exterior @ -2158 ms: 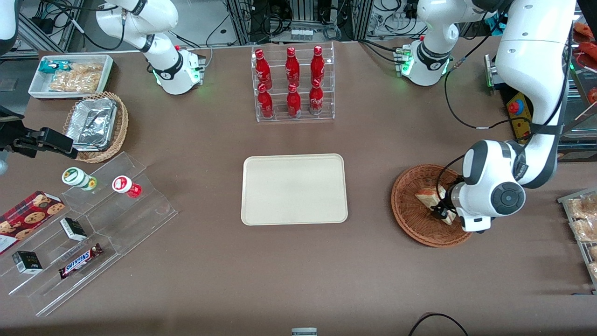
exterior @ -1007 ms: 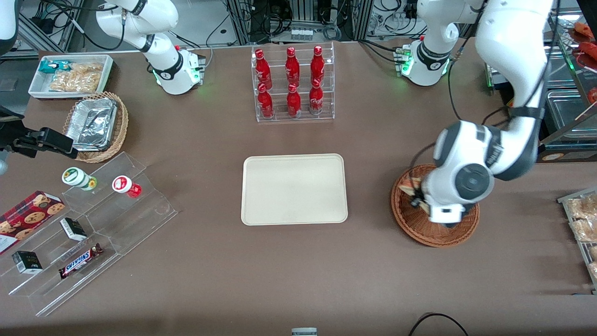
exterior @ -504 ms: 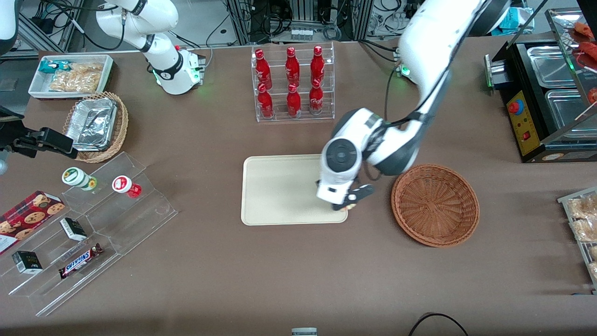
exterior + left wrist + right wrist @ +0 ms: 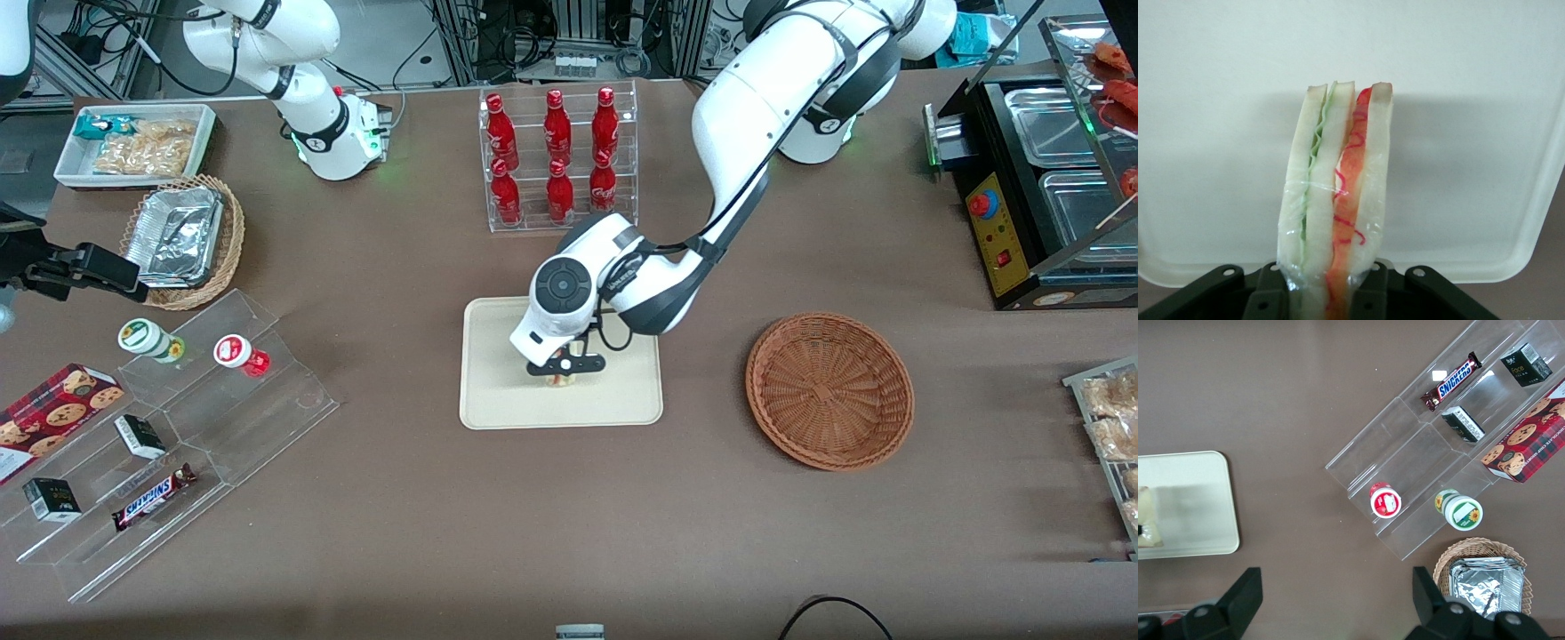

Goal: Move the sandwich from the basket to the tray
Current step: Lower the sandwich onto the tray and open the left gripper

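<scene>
Since the earlier frame the gripper point(image 4: 563, 367) has carried the sandwich point(image 4: 1337, 193) out of the basket point(image 4: 829, 389) — now empty — to above the middle of the tray point(image 4: 498, 391). Its fingers pinch the wedge upright. Placing is in hand; next comes lowering, then letting go.

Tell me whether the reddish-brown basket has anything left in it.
Empty. The basket shows only bare weave; the sandwich is out, gripped by the gripper over the tray.
</scene>
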`<move>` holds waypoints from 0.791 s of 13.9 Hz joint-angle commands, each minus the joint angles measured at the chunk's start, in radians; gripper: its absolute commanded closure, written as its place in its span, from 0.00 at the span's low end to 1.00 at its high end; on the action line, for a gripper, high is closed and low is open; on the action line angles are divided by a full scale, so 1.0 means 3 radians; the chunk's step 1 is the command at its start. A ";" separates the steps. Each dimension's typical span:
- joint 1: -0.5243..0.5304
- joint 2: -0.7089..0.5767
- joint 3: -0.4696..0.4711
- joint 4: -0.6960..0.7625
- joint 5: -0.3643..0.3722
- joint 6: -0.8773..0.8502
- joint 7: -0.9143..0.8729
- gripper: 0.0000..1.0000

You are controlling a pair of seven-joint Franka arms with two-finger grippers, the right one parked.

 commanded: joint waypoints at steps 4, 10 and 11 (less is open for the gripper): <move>-0.0092 0.0183 0.0014 0.0143 0.0004 0.0063 0.0095 0.72; -0.0092 0.0213 0.0029 0.0143 0.0014 0.0052 0.0095 0.10; -0.0092 0.0183 0.0029 0.0143 0.0014 0.0032 0.0095 0.00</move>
